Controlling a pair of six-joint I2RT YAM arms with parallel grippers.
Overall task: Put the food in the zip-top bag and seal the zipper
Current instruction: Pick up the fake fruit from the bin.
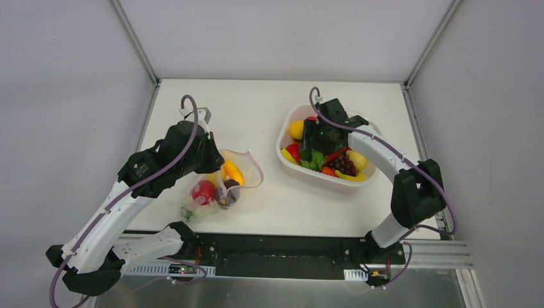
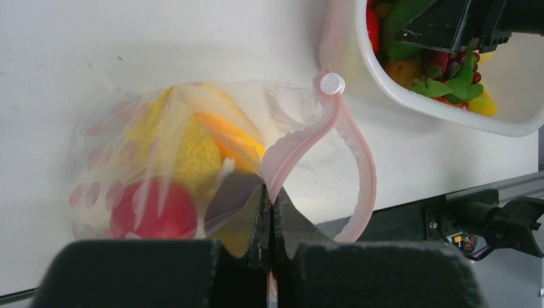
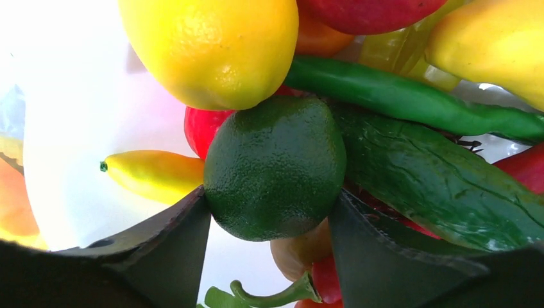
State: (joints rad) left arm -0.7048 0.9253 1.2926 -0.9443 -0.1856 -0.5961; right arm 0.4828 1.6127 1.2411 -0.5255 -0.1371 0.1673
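The zip-top bag [image 1: 238, 168] lies on the table left of centre, its mouth open. It holds a red fruit [image 2: 154, 210], a yellow one [image 2: 186, 153], an orange one [image 2: 232, 136] and a dark purple one [image 2: 232, 196]. My left gripper [image 2: 270, 194] is shut on the bag's mouth edge, where the pink zipper [image 2: 362, 168] loops away to the right. My right gripper [image 3: 269, 208] is down in the white basket [image 1: 319, 177], its fingers pressed on both sides of a green lime [image 3: 276, 163]. A lemon [image 3: 212, 45] lies just beyond the lime.
The basket holds more food: a green chili [image 3: 410, 99], a yellow pepper [image 3: 154, 173], dark grapes [image 1: 344, 164] and red pieces. It also shows in the left wrist view [image 2: 410, 102], right of the bag. A black rail [image 1: 276, 253] runs along the table's near edge.
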